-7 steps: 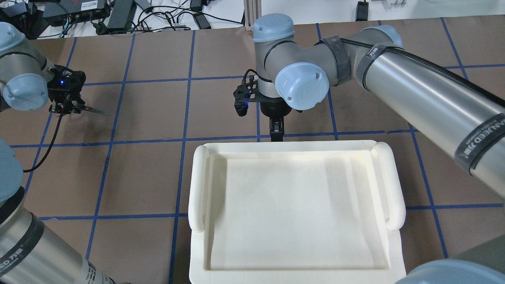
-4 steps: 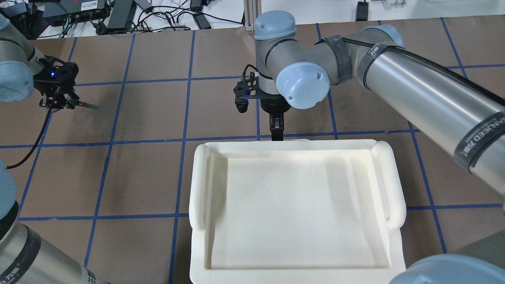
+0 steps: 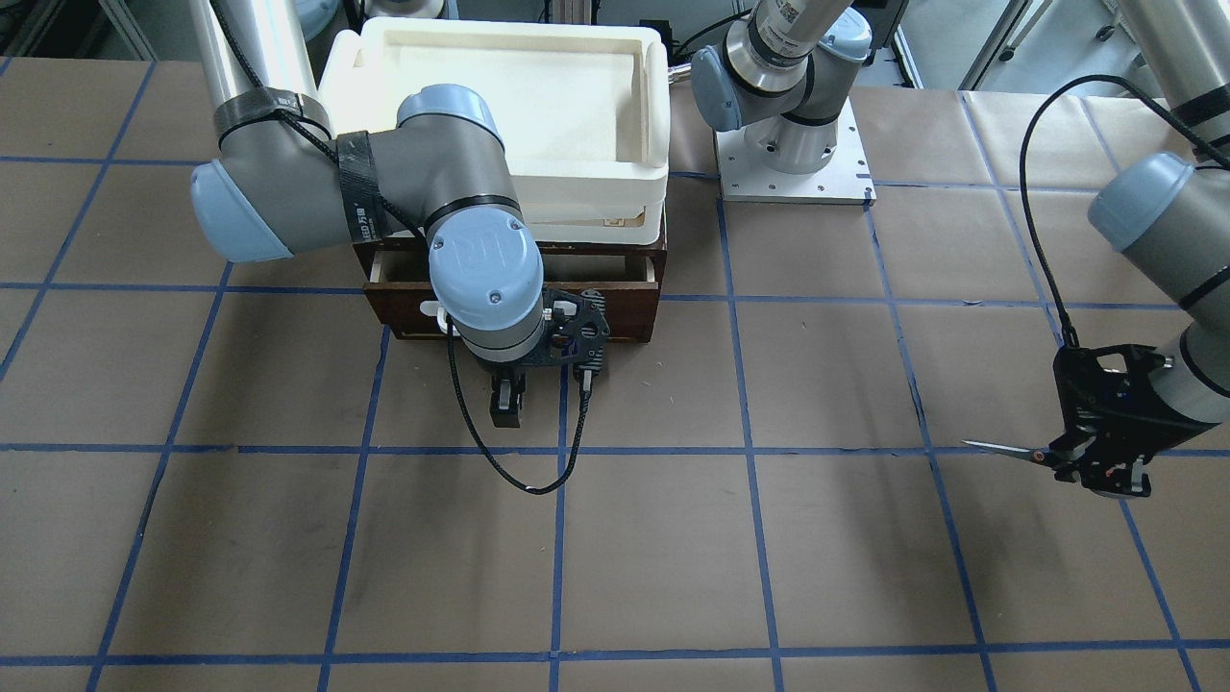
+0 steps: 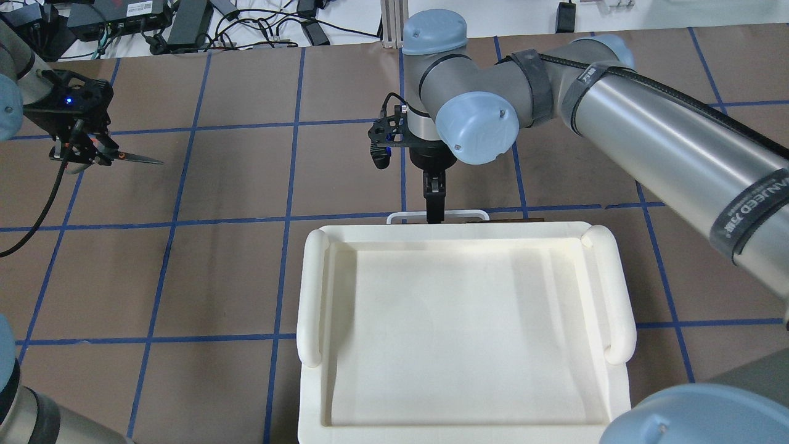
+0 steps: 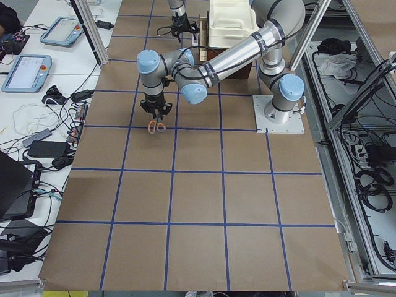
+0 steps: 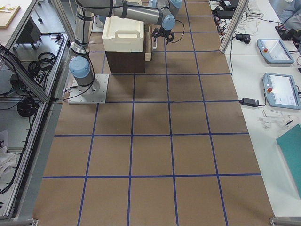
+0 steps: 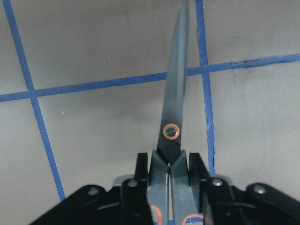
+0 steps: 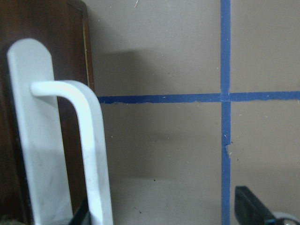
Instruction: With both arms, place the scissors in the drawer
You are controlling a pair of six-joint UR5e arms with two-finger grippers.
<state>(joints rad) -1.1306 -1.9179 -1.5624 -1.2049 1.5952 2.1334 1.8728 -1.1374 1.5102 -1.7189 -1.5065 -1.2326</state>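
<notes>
Front-facing view: drawer point(image 3: 625, 312) top centre, partly pulled out with a pale interior strip showing, under a cream tray point(image 3: 586, 187). Right end effector point(image 3: 506, 411) is just in front of the drawer. Left end effector point(image 3: 1105, 466) at right edge pinches the scissors point(image 3: 999, 449), blades level, pointing frame-left, above the tabletop point(image 3: 673, 557).
Overhead: right end effector tip is at the white bar handle point(image 4: 468, 215) past the tray's top edge. Scissors upper left, well apart from drawer.
Left side view: scissors' orange loops show under the near end effector.
Right side view: drawer juts from a dark cabinet point(image 6: 124, 61), top of frame.
Left wrist: fingers point(image 7: 140, 164) pressed on the scissors behind the pivot, blades closed.
Right wrist: fingers spread, bar handle just beside one; contact unclear.
</notes>
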